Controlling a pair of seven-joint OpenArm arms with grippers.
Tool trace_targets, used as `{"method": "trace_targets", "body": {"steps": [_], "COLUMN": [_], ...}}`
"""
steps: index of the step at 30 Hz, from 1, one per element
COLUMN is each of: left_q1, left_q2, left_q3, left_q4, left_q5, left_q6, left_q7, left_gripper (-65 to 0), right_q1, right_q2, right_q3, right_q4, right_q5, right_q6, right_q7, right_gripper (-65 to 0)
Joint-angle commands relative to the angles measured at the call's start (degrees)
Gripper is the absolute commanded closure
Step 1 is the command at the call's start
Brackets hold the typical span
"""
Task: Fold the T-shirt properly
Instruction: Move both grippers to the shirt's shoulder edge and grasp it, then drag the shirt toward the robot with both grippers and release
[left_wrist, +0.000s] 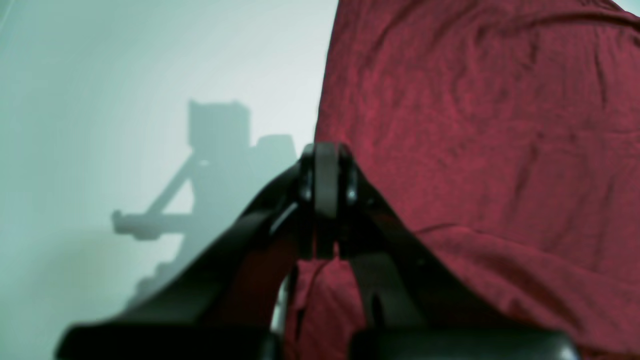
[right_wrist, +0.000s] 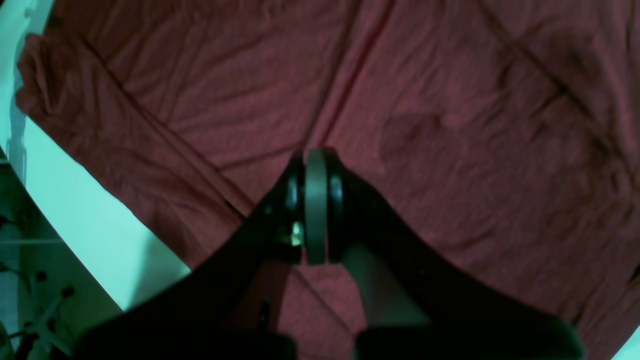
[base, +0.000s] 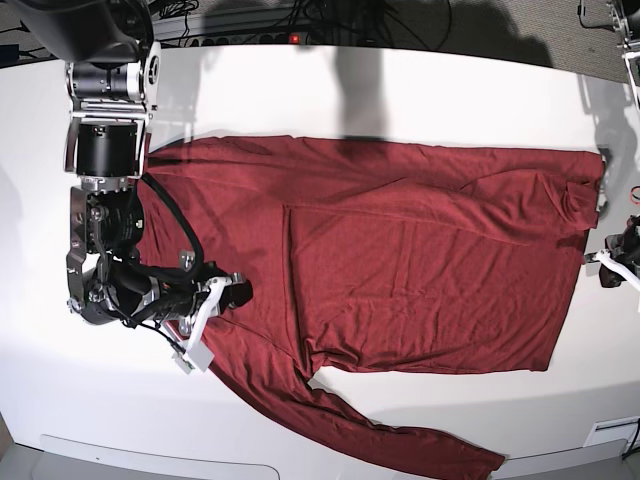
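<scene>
Closed left gripper (left_wrist: 326, 180) over the maroon T-shirt's (left_wrist: 480, 130) edge.

Bright, even base view; both wrist views soft, green-tinted, dimmer, with an arm shadow left of the T-shirt (left_wrist: 475, 125).

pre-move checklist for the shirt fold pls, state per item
1. Left gripper jaws shut: ok, pads meet in the left wrist view.
2. Right gripper jaws shut: ok, pads meet in the right wrist view.
3. Cloth caught in either grip: cannot tell, no fabric shows between the pads.
4. T-shirt spread flat on the table: mostly ok; body flat with light wrinkles, a fold already started along the far edge.
5. Sleeves placed: not ok, one sleeve trails out diagonally toward the table's near edge.
6. Left arm in the base view: not ok, only a small part shows at the right edge.
</scene>
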Motion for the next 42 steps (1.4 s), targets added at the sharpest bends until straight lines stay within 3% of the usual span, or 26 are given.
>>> {"method": "trace_targets", "body": {"steps": [1, 6, 9, 13, 16, 21, 29, 34, 37, 42], "left_q1": [-0.15, 4.48, 7.74, 12.87, 16.9, 19.56, 19.85, 19.89, 19.89, 20.83], "left_q2": [-1.31, 0.44, 0.52, -1.64, -2.86, -0.81, 5.88, 9.33, 9.44, 7.72], "left_q3": [-0.42, -0.39, -0.44, -0.44, -0.44, -0.42, -0.42, -0.42, -0.42, -0.42], "left_q4": [0.79, 0.79, 0.98, 4.26, 8.31, 10.34, 10.08, 4.42, 0.52, -0.44], "left_q5": [-1.57, -2.29, -1.86, -2.43, -6.43, -7.82, 3.02, 9.94, 12.35, 12.24], "left_q6": [-0.11, -0.31, -0.26, -0.24, -0.26, -0.46, -0.5, -0.5, -0.52, -0.48], "left_q7": [-2.05, -6.8, -8.76, -9.14, -9.46, -10.12, -13.51, -18.93, -20.72, -18.36], "left_gripper": [0.0, 0.0, 0.0, 0.0, 0.0, 0.0, 0.0, 0.0, 0.0, 0.0], "right_q1": [1.01, -3.41, -6.16, -10.82, -15.23, -21.97, -27.28, -29.66, -31.69, -35.23], "right_q2": [0.37, 0.33, 0.37, 0.55, 0.59, 0.59, 0.59, 0.46, 0.5, 0.48], "right_q3": [0.44, 0.52, 0.55, 1.42, 2.49, 4.5, 8.41, 8.57, 8.59, 8.61], "right_q4": [0.85, 0.85, 1.27, 7.58, 15.67, 23.08, 22.93, 21.44, 19.76, 18.1], "right_q5": [0.72, -5.92, -5.97, -4.04, -0.24, 1.95, 1.11, -5.05, -10.6, -15.23], "right_q6": [0.28, 0.28, 0.28, 0.28, 0.28, 0.28, 0.28, 0.28, 0.28, 0.28], "right_q7": [0.92, 7.34, 7.82, 5.53, 2.16, 0.17, 3.58, 8.76, 14.14, 19.34], "right_gripper": [0.0, 0.0, 0.0, 0.0, 0.0, 0.0, 0.0, 0.0, 0.0, 0.0]}}
